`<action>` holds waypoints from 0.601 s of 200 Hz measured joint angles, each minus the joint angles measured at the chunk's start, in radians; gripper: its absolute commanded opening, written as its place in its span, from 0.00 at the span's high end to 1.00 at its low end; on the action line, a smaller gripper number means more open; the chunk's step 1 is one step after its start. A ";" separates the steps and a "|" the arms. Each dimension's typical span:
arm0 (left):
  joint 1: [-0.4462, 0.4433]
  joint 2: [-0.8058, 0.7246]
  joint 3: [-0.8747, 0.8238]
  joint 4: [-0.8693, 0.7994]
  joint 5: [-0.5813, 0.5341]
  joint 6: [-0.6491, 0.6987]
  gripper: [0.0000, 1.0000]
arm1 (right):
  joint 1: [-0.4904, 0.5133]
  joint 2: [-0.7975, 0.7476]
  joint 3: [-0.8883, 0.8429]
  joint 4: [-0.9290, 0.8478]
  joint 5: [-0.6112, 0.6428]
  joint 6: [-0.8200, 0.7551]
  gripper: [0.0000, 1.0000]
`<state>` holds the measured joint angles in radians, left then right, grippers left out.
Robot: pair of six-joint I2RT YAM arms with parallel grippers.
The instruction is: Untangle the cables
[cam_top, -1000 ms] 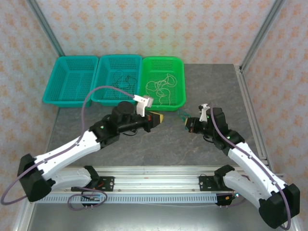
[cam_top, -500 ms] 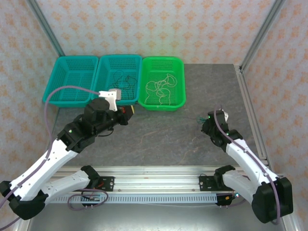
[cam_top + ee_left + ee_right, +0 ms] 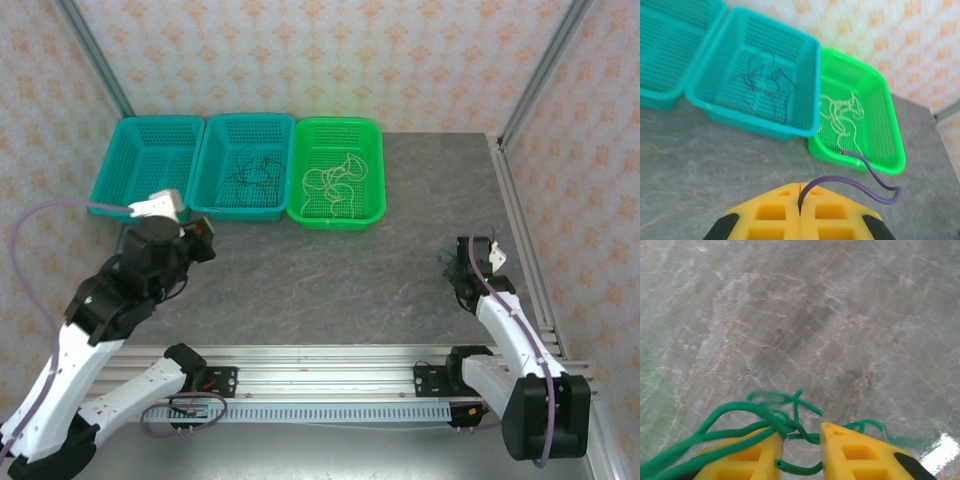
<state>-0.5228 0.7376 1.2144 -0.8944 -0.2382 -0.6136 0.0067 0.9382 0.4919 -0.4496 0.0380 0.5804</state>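
Grip near end advised: limp, light purple cable [image 3: 837, 178] pinched by left fingers [image 3: 772, 212], green cable [image 3: 781, 426] draped over spread right fingers [image 3: 855, 450].

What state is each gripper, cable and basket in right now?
left gripper, shut on purple cable
right gripper, open, green cable tangled over its fingers
dark cables, lying in middle teal basket
whitish cables, lying in green basket
left teal basket, empty

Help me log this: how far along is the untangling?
Done: thin dark wires in the middle teal mesh basket, whitish wires in the green mesh basket. In hand: left tool pinches a purple wire; green wires drape the open right tool. Left, likely: binning both.
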 measured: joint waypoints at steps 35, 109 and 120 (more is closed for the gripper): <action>0.000 -0.065 0.034 -0.072 -0.131 0.000 1.00 | -0.036 0.023 0.000 0.002 0.000 0.014 0.80; 0.002 -0.038 0.029 -0.064 -0.061 0.020 1.00 | -0.047 0.013 -0.006 0.058 -0.123 -0.014 1.00; 0.002 -0.018 0.019 -0.007 0.026 0.040 1.00 | -0.047 -0.013 -0.016 0.098 -0.209 -0.034 1.00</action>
<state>-0.5209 0.7200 1.2335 -0.9016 -0.2119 -0.5732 -0.0399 0.9253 0.4763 -0.3515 -0.1707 0.5468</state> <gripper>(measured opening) 0.044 0.041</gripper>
